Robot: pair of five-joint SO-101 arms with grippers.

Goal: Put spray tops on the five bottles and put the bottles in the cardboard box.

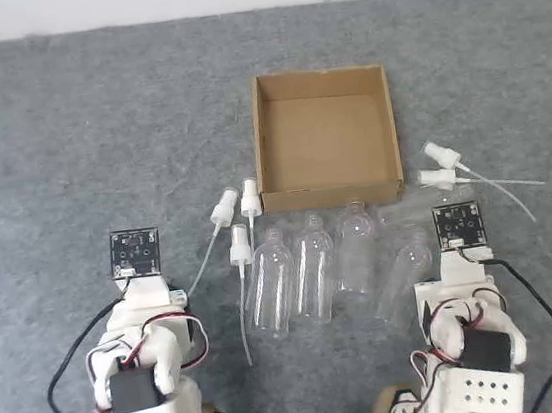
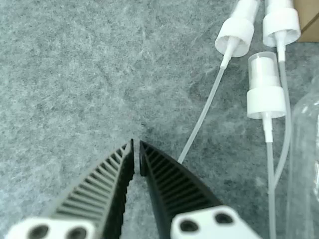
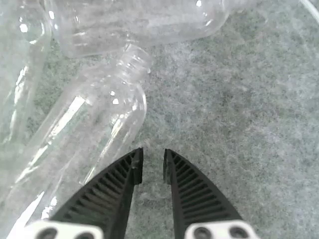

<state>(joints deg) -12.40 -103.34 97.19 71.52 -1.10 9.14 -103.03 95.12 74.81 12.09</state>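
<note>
L end effector [image 2: 136, 144] closed, empty, above table [image 1: 47, 144] near 3 spray tops [image 1: 239, 244]. These lie just left of 5 uncapped bottles [image 1: 314, 267], lying in front of box [image 1: 331, 196]. 2 more spray tops right of box. R end effector [image 3: 152, 153] open a crack, empty, beside bottles.

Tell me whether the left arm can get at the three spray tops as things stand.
Probably yes. The spray tops lie on bare mat just ahead of the left pincer, nothing between, one dip tube ending close to its tips. The pincer is shut, so it must open first.
</note>
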